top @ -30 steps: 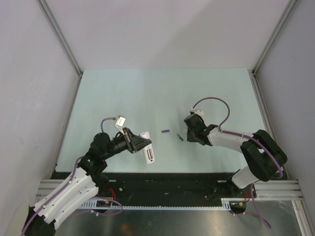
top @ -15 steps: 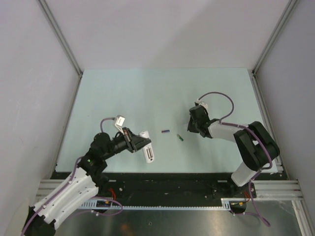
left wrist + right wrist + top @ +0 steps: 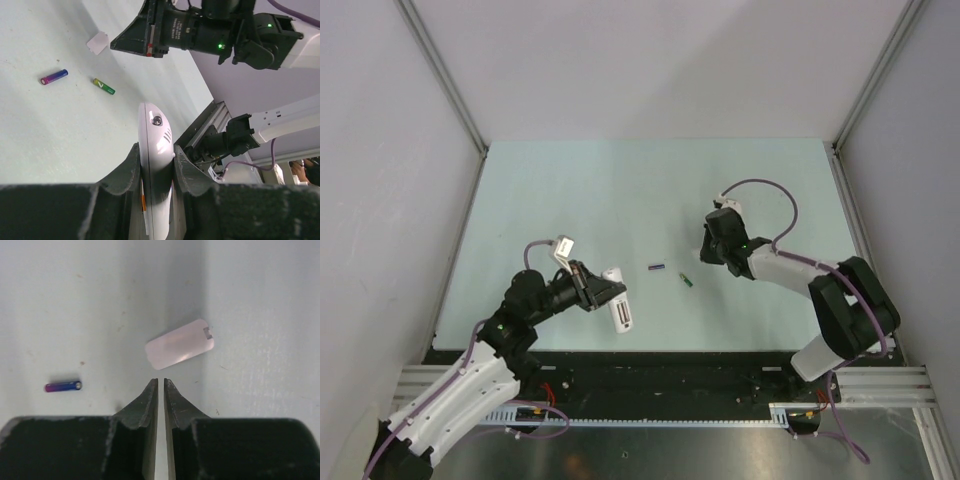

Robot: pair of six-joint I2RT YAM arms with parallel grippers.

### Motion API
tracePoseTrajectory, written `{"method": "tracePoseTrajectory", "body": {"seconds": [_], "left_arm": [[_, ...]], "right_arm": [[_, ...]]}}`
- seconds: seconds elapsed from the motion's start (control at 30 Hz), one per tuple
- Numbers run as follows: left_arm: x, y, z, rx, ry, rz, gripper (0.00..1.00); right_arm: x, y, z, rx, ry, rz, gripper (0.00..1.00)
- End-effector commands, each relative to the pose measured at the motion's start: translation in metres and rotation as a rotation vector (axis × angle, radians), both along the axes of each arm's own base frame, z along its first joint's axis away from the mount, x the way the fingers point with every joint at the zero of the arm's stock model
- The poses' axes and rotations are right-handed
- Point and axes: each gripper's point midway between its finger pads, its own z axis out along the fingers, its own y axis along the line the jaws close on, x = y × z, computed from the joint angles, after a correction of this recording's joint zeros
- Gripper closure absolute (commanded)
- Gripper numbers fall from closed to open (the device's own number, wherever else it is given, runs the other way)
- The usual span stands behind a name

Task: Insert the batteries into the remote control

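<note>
Your left claw (image 3: pixel 156 149) gripping the slim white plastic remote control (image 3: pixel 155 125), your right claw (image 3: pixel 161 382) slightly open, empty, near a small white plastic cover (image 3: pixel 180 344).

The remote control (image 3: pixel 620 308) is a slim white bar, clamped edge-on by the left gripper (image 3: pixel 156 152) and tilted above the table; its free end (rounded, with a small dark dot) points towards the batteries; the purple-blue battery (image 3: pixel 658 267) lies flat on the table just beyond that end; the green battery (image 3: pixel 687 280) lies flat near it, apart, further right and angled differently.
</note>
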Motion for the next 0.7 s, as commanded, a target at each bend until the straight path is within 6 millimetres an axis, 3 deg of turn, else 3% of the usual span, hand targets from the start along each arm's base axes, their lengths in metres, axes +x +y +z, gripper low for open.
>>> {"method": "tracePoseTrajectory", "body": {"seconds": [0.0,0.07,0.1,0.13,0.23,0.37,0.5,0.67], "left_arm": [[-0.001,-0.001,0.021,-0.031,-0.067,-0.011,1.00],[-0.001,0.000,0.020,-0.030,-0.071,-0.007,1.00],[-0.001,0.000,0.020,-0.029,-0.071,-0.005,1.00],[-0.001,0.000,0.020,-0.031,-0.071,-0.005,1.00],[-0.001,0.000,0.017,-0.025,-0.064,-0.008,1.00],[-0.001,0.000,0.019,-0.026,-0.068,-0.008,1.00],[-0.001,0.000,0.020,-0.029,-0.069,-0.007,1.00],[-0.002,0.001,0.019,-0.034,-0.070,-0.003,1.00]], "right_arm": [[0.020,-0.006,0.039,0.030,-0.107,-0.025,0.87],[0.033,-0.006,0.045,0.043,-0.119,-0.034,0.88],[0.037,-0.010,0.034,0.022,-0.094,-0.043,0.90],[0.047,-0.010,0.038,0.023,-0.104,-0.051,0.91],[0.061,-0.016,0.019,0.014,-0.060,-0.065,0.97],[0.083,-0.011,0.019,0.030,-0.071,-0.063,0.99],[0.089,-0.016,0.001,-0.001,-0.025,-0.069,1.00],[0.077,-0.022,-0.009,-0.041,0.027,-0.078,1.00]]}}
